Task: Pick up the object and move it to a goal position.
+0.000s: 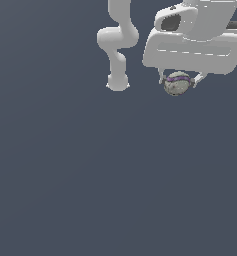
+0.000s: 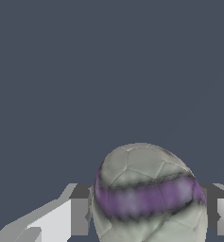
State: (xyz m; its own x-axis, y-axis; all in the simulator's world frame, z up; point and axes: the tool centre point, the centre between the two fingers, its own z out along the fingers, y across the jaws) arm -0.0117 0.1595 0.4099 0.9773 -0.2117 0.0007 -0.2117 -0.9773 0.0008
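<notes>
The object (image 1: 177, 83), a small mottled grey-beige ball with a purple band, hangs under the white hand near the top right of the exterior view. My gripper (image 1: 178, 81) is shut on it, one finger on each side. In the wrist view the ball (image 2: 149, 194) fills the space between the two fingers (image 2: 79, 215), both pressed against its sides. No goal marker shows in either view.
The white arm's links (image 1: 118, 45) rise out of the top of the exterior view, to the left of the hand. Around and below them there is only a plain dark blue-grey surface (image 1: 90, 175).
</notes>
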